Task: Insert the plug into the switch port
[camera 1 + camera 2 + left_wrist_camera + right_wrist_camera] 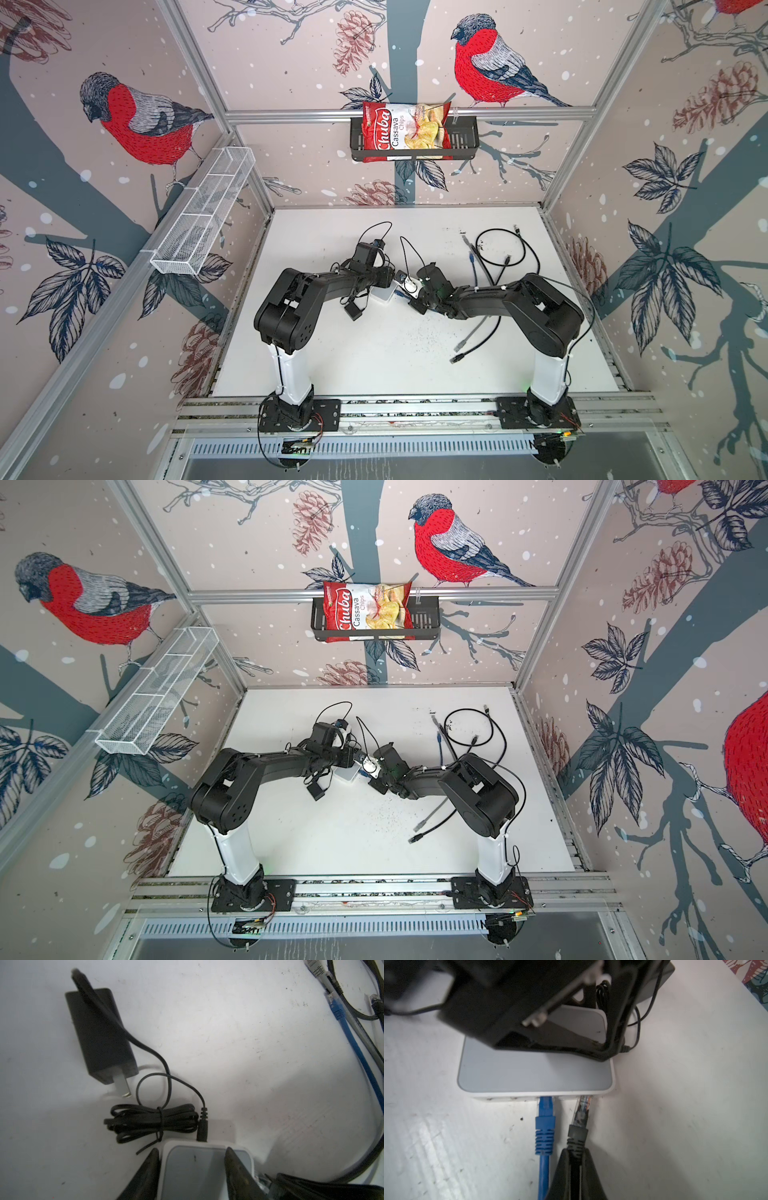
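**Desk:** What does the right wrist view show?

**Photographer:** The right pincer (576,1159) is clamped on the ribbed boot of the black cable, and its clear plug (581,1108), just ahead of the fingertips, has its nose at the mouth of a port on the white switch (535,1072). A blue plug (545,1105) sits in the port beside it, close to the pincer's flank.

**Desk:** And the left one?

**Photographer:** The left pincer (192,1159) straddles the switch's far end, one finger down its side edge and the other resting on top, bracing it on the table (685,1105).

**Desk:** What could go wrong?

**Photographer:** The plug looks slightly tilted against the port. Pushed at that angle it may jam on the rim or bend its latch. The grip is on soft boot, so the plug could pivot. If the bracing slips, the switch may slide away. A sideways nudge could also disturb the blue plug.
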`<state>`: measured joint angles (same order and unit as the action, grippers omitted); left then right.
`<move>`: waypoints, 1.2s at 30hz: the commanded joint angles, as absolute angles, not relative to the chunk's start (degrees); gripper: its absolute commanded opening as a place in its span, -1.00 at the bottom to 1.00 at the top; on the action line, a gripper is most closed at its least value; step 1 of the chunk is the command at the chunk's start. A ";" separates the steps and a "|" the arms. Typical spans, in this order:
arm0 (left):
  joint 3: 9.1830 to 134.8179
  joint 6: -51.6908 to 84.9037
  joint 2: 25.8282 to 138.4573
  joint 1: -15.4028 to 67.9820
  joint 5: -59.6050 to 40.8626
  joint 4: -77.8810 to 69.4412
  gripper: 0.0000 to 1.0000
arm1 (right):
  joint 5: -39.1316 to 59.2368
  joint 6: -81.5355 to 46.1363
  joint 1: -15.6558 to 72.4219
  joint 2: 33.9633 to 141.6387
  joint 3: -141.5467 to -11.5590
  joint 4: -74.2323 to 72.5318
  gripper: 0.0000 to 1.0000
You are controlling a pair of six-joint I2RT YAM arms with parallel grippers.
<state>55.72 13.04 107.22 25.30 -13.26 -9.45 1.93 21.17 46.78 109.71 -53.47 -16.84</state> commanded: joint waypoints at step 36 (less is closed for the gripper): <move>51.19 3.24 109.07 29.53 -31.37 -6.82 -0.14 | 3.60 23.36 45.44 110.02 -53.31 -16.80 -0.97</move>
